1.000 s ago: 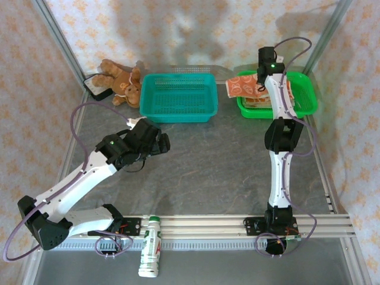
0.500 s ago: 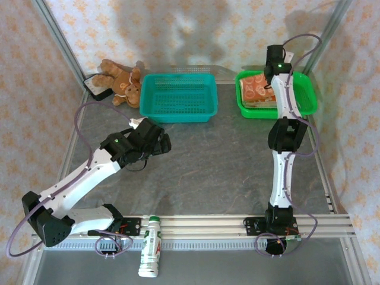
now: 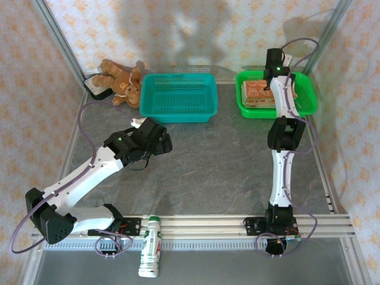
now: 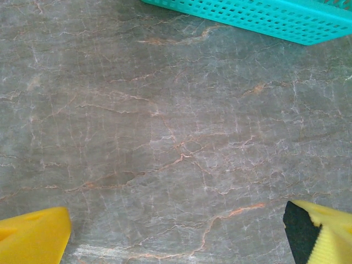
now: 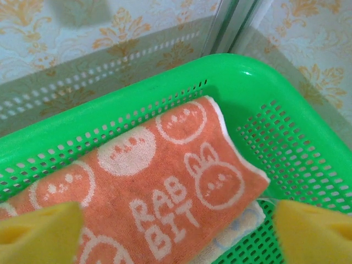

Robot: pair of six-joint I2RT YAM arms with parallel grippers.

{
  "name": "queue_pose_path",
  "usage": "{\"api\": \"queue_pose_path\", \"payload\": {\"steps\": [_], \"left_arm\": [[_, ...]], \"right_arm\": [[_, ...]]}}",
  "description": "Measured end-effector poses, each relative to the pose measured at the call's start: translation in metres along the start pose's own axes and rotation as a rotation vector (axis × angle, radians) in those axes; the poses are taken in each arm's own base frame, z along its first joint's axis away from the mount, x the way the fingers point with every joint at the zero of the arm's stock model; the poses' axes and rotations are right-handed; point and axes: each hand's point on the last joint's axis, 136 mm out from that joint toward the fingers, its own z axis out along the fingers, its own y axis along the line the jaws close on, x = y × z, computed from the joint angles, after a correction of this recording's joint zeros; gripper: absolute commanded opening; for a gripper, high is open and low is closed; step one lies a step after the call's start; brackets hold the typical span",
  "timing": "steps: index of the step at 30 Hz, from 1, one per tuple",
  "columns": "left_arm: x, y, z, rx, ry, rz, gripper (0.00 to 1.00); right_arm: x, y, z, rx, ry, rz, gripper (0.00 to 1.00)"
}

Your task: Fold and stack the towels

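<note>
the right gripper (image 5: 176,234) was wide open just above the orange towel (image 5: 165,165) in the green basket (image 5: 242,71). the left gripper (image 4: 176,234) was wide open over the table (image 4: 165,137).

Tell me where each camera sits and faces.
Top external: above, behind the bases, looking down on the table; left arm, right arm show.
Left wrist: faces down at table, teal basket at top; open left gripper.
Right wrist: looks into the green basket at the orange towel; open right gripper.
Shared: top external and right wrist both show the green basket.
</note>
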Motion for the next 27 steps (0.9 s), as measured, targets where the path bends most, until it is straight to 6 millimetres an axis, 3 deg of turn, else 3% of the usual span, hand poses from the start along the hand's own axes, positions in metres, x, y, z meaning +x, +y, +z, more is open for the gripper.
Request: {"api": "queue_pose_path", "payload": {"steps": [7, 10, 13, 18, 24, 27], "left_arm": [[-0.005, 0.004, -0.004, -0.011, -0.031, -0.006, 1.00], [-0.011, 0.008, -0.008, -0.022, -0.065, -0.001, 1.00], [-0.017, 0.016, -0.013, -0.039, -0.107, 0.000, 1.00], [-0.018, 0.052, -0.016, -0.089, -0.174, -0.023, 1.00], [-0.015, 0.090, -0.009, -0.162, -0.279, 0.017, 1.00], [-0.013, 0.108, 0.002, -0.235, -0.313, 0.059, 1.00]], "right_arm": [[0.007, 0.002, 0.000, -0.012, 0.021, 0.026, 0.99], [0.023, -0.001, -0.006, -0.026, 0.079, 0.035, 0.99], [0.040, -0.007, -0.025, -0.060, 0.137, 0.055, 0.99], [0.063, -0.024, -0.081, -0.147, 0.175, 0.105, 0.99], [0.083, -0.039, -0.171, -0.281, 0.100, 0.152, 0.99], [0.110, -0.043, -0.210, -0.352, 0.057, 0.162, 0.99]]}}
